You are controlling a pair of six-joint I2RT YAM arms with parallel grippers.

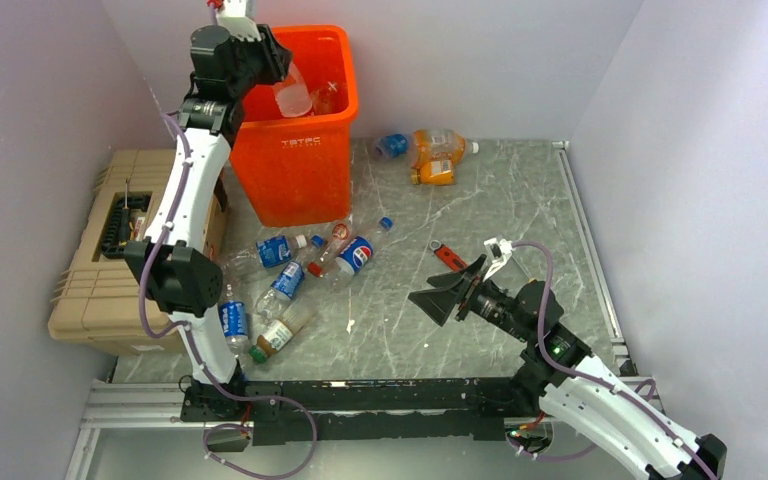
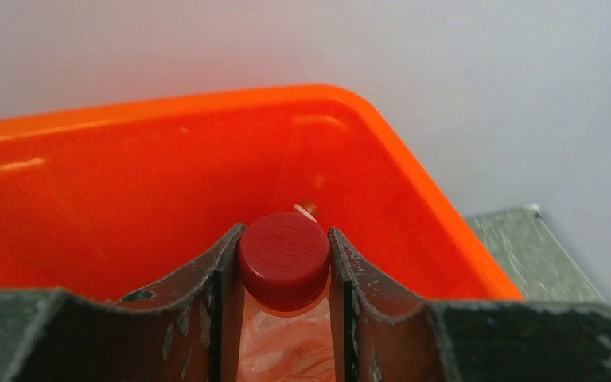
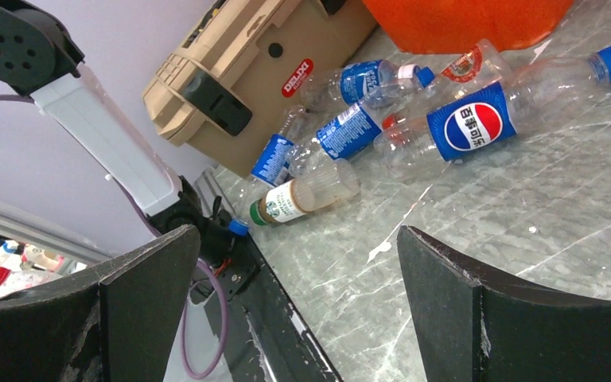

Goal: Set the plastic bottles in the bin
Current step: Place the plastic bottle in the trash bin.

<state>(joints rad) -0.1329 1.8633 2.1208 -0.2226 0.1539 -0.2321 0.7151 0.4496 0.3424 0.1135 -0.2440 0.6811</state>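
Below my left gripper (image 2: 285, 239), orange bin (image 2: 127, 199) gapes; jaws clenched on red-capped bottle (image 2: 285, 263). Aim well inside rim, then release. My right gripper (image 3: 296, 239) wide, empty.

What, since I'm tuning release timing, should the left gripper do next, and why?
Probably open the left gripper and let go. It is shut on the red-capped bottle at its cap end, and the top view shows the bottle hanging inside the rim of the orange bin, so it should drop straight in.
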